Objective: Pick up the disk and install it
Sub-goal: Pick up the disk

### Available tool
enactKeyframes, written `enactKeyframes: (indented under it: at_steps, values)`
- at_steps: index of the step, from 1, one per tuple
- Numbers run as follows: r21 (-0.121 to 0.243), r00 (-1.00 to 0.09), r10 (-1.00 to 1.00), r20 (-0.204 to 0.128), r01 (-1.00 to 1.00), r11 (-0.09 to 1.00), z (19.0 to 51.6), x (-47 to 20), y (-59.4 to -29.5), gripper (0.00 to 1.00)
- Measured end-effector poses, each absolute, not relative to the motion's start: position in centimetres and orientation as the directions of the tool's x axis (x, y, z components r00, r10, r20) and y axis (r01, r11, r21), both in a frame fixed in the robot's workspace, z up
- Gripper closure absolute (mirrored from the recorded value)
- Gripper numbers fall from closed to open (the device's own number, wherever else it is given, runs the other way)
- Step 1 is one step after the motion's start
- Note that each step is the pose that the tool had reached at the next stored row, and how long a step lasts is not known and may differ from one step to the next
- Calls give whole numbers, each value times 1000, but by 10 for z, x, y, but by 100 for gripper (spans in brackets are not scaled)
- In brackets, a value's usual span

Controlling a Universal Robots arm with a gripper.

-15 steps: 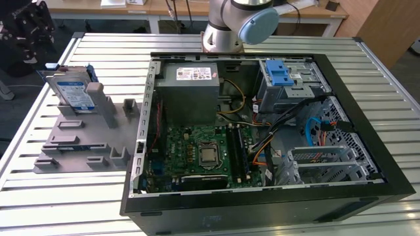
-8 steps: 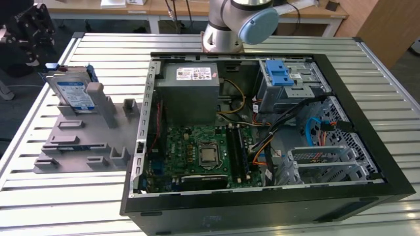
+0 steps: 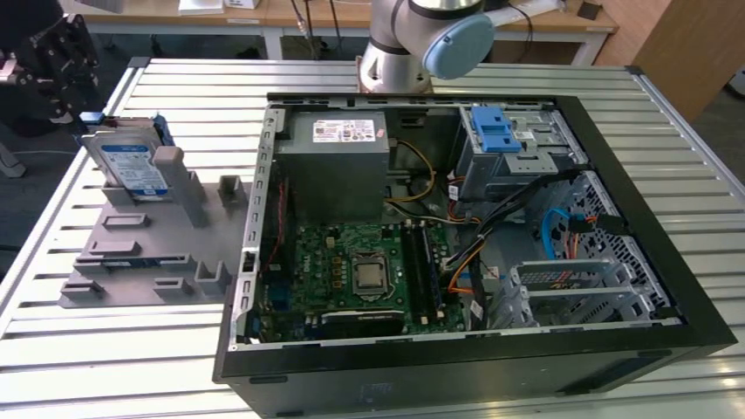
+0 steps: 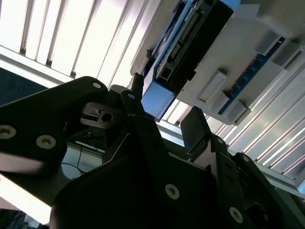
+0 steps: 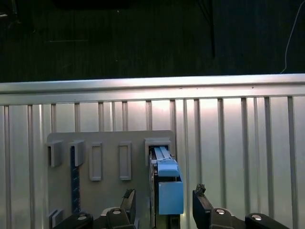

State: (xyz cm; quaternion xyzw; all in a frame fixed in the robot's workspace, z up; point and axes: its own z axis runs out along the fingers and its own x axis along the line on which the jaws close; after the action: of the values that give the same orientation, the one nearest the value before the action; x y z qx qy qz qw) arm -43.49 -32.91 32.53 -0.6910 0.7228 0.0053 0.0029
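The disk [image 3: 128, 166], silver with a blue-and-white label and a blue frame, stands on edge in the grey slotted stand [image 3: 140, 253] at the exterior view's left. My gripper [image 3: 70, 96] is close beside it, on the far side of the stand. In the first wrist view the gripper [image 5: 164, 198] is open, and its two black fingertips [image 5: 128, 198] flank the blue edge of the disk [image 5: 167, 186] with gaps on both sides. The second wrist view shows the disk [image 4: 190, 43] with its connector edge and blue end, seated in the stand [image 4: 228, 71] just beyond the open gripper [image 4: 164, 100].
An open black computer case [image 3: 605, 140] lies on the slatted metal table [image 3: 117, 367], to the exterior view's right of the stand. Inside are a motherboard [image 3: 349, 271], a power supply [image 3: 338, 161] and a grey drive cage with a blue latch [image 3: 498, 131]. The arm's base [image 3: 402, 52] stands behind the case.
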Motion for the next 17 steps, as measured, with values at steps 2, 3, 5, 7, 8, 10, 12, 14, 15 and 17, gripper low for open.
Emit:
enactKeyframes:
  at_steps: [2,3,5,7,8,10,12,14,15,17]
  values:
    - [4,-45,-999,-12,-999,45,323,-435,-329,41]
    - [4,-45,-999,-12,-999,45,322,-436,-329,41]
    - [4,-45,-999,-12,-999,45,319,-436,-329,41]
    - [4,-45,-999,-12,-999,45,316,-436,-329,41]
    - [4,-45,-999,-12,-999,45,315,-436,-328,41]
    - [4,-45,-999,-12,-999,45,312,-436,-328,41]
    - [4,-45,-999,-12,-999,45,310,-436,-328,41]
    - [4,-45,-999,-11,-999,45,309,-436,-326,43]
    - [4,-45,-999,-12,-999,45,308,-436,-326,49]
    - [4,-45,-999,-11,-999,45,307,-436,-325,49]
